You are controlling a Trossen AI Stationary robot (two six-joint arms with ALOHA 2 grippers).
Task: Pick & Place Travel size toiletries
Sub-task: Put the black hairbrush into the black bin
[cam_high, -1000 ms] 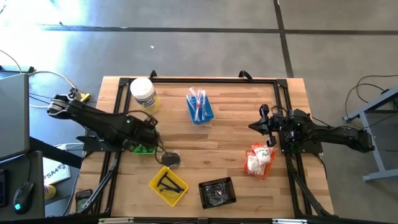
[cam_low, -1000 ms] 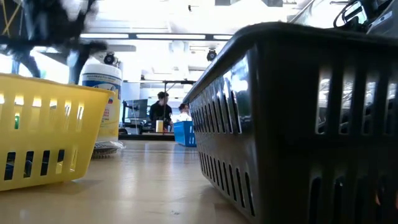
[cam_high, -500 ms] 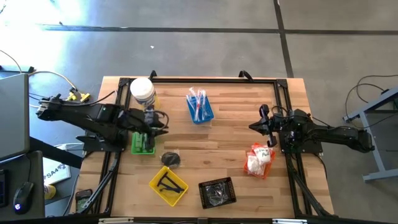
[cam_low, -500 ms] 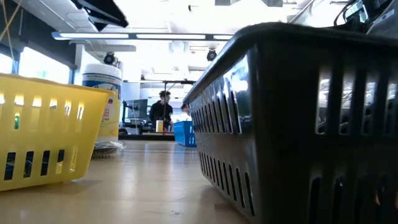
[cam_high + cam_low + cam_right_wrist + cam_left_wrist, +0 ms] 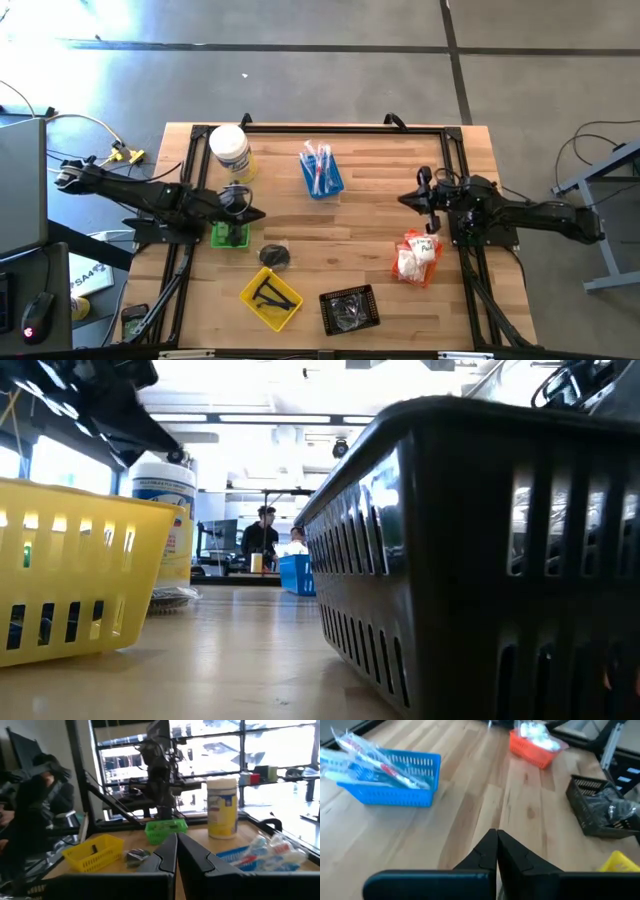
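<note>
Toiletries, as we find them: toothbrushes (image 5: 320, 168) in the blue tray (image 5: 334, 186) at twelve o'clock, white sachets (image 5: 414, 256) in the orange tray (image 5: 426, 277) at four, black pieces (image 5: 268, 293) in the yellow tray (image 5: 252, 298) at seven — sorting looks largely done. We judge the dark bit (image 5: 275, 256) loose on the table (image 5: 370, 230) still to place. Left gripper (image 5: 252, 213) over the green tray (image 5: 222, 238) at nine, fingers closed on nothing; right gripper (image 5: 408, 200) waits at three, pinched empty.

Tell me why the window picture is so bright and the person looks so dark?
In the right wrist view, daylight pours through the windows, so the person in front shows as a dark shape. In the low view, the black basket sits very near the camera and looks huge, while the ceiling lights glare white. In the left wrist view, the blue tray looks a little soft.
</note>
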